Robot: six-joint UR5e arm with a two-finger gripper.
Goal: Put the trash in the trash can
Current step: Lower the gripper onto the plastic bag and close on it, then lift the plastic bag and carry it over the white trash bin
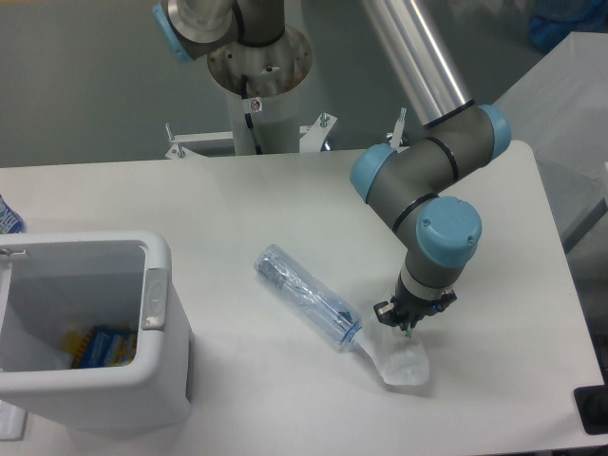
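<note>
Where the counter (pixel 237 199) meets its left edge, a sliver of a blue-and-white object (pixel 8 217) shows, cut off by the frame. At the near right corner a dark object (pixel 591 410) is partly visible; what it is cannot be told. Beyond the far edge stands the arm's pedestal (pixel 258 90). Nothing lies on the open counter between the two pieces of trash and the trash can (pixel 90 328).

The trash can sits at the near left corner: one white boxy bin with rounded corners, a thick rim and a grey strip on its right side. Inside it, a yellow-and-blue item (pixel 100 347) rests on the bottom.

Trash counted: two pieces. The bottle (pixel 306 295) is clear, crushed, with a bluish label, lying diagonally near the counter's middle, its lower end towards the near edge. The wrapper (pixel 397 362) is whitish-clear and crumpled, lying towards the near edge and right of centre, one end touching or just beside the bottle's lower end.

One pincer (pixel 407 326) points down at the wrapper's upper edge, beside a green bit. Its fingers are close together; whether they grip the wrapper cannot be told.
</note>
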